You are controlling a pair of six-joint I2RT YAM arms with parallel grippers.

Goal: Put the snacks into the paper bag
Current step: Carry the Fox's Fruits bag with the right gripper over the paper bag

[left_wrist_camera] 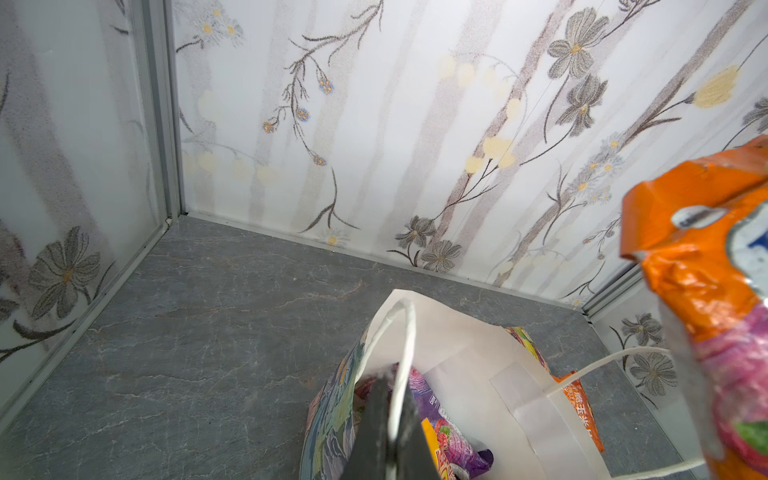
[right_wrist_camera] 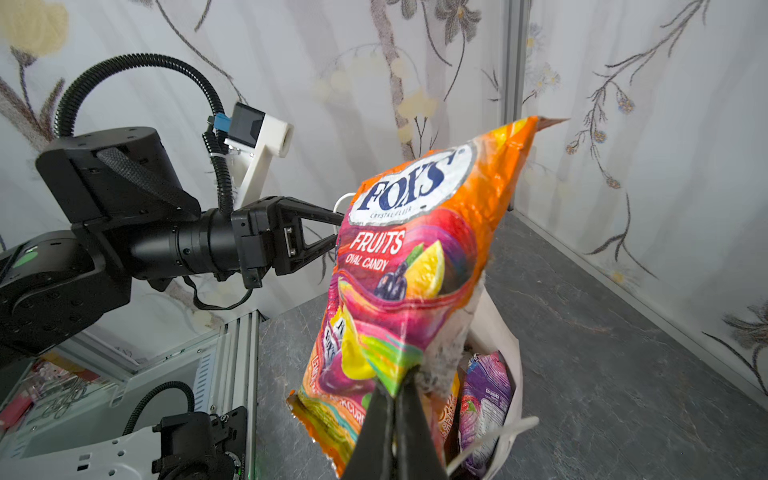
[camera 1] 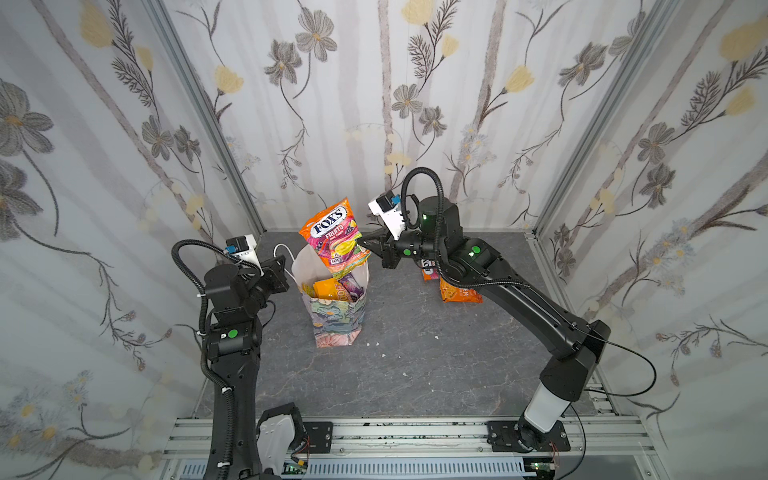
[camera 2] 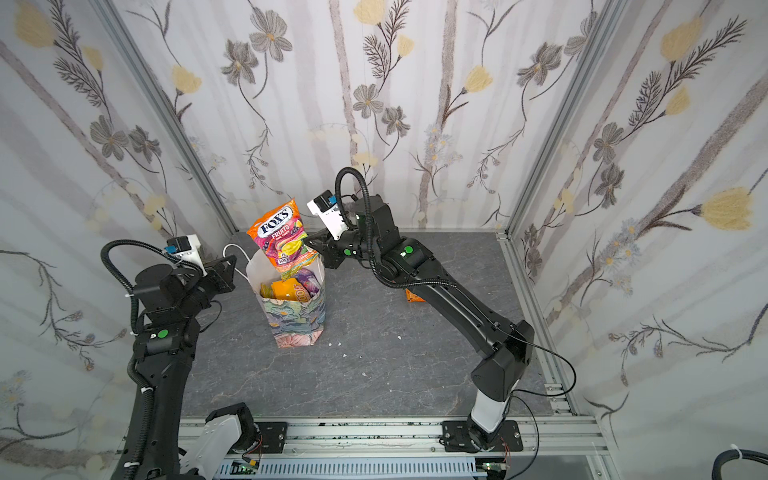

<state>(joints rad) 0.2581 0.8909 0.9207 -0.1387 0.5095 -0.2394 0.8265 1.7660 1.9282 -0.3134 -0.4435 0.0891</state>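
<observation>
**A:** so where's the bag, and how many snacks have made it in?

**B:** one bag, standing upright on the table with its mouth open. Looking in from a top view I count two for sure, an orange pack and a purple pack. There's also a yellowish edge beside them that I can't ID. One FOX'S pouch hangs right over the bag, its lower end down at the mouth.

**A:** and who's got what?

**B:** the right gripper is clamped on the pouch's right edge, reaching in from the bag's right. The left gripper is pinched tight on the bag's cord handle, just left of the rim. Two more are still on the table well right of the bag. That's an orange pouch and a second pack just behind it, both half hidden under the right arm.
</observation>
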